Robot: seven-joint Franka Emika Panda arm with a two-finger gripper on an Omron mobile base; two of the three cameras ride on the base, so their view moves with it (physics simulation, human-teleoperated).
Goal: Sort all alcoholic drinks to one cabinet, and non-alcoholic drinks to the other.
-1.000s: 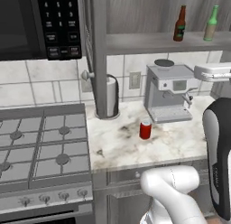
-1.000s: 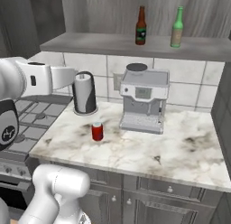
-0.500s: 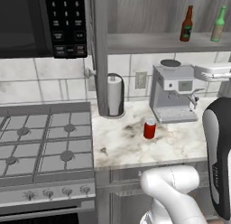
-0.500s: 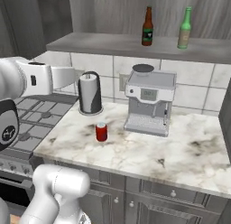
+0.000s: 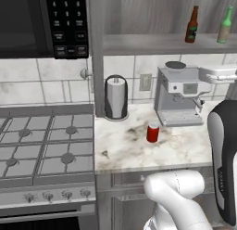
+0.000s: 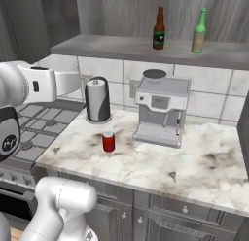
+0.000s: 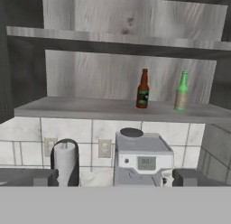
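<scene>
Red soda can [image 5: 152,132] on white grey-veined marble counter [image 5: 176,150].

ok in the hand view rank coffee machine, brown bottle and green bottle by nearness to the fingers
1. coffee machine, dead ahead, jutting toward the fingers.
2. brown bottle and green bottle, set back on the shelf: too close to call.

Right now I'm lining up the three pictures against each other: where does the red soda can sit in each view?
Left base view: red soda can stands on the marble counter, centre-right, in front of the coffee machine.
Right base view: it stands left of centre, between the paper towel holder and the coffee machine.
Hand view: the can is not in it.
Shared landmark: the coffee machine, directly below the brown beer bottle.
</scene>
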